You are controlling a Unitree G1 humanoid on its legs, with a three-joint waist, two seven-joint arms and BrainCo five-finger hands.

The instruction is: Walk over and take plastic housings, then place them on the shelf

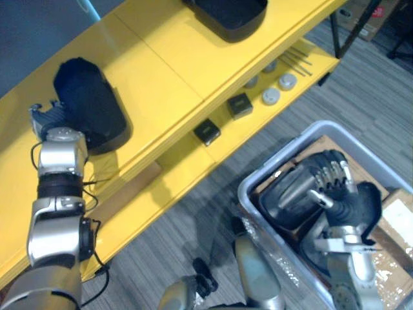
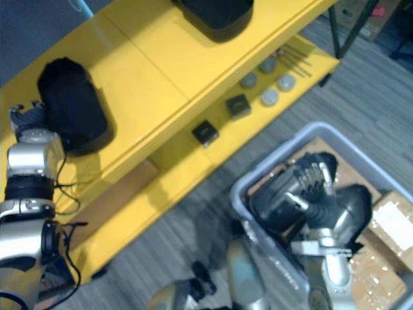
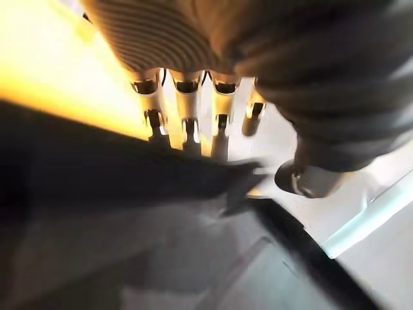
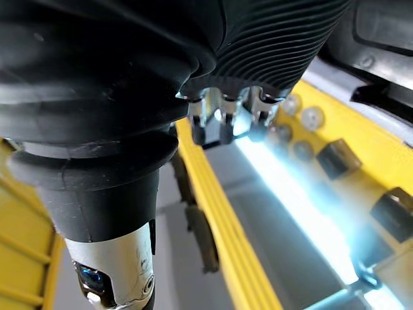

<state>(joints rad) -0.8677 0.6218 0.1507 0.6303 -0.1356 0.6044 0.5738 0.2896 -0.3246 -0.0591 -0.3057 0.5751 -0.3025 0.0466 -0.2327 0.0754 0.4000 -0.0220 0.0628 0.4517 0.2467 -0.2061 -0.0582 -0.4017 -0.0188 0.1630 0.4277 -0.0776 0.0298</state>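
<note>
1. Your left hand [image 1: 51, 119], at the upper left of the frame, has partly curled fingers [image 3: 187, 110] beside the shelf housing [image 1: 90, 103]. That housing sits on the yellow shelf [image 1: 168, 58], and the hand grips nothing.
2. Your right hand [image 1: 335, 190], at the lower right, is open over the bin housing [image 1: 290, 194] inside the grey bin [image 1: 244, 194].
3. Lift it straight up, clear of the rim, before swinging across.
4. Aim for the bare yellow between the shelf housing and the far housing [image 1: 226, 16] at the top edge.

Silver-grey arms [image 1: 55, 219], dark ribbed cover [image 4: 277, 39] on robot hand [image 1: 339, 190], silver dark-tipped fingers [image 3: 187, 106]
</note>
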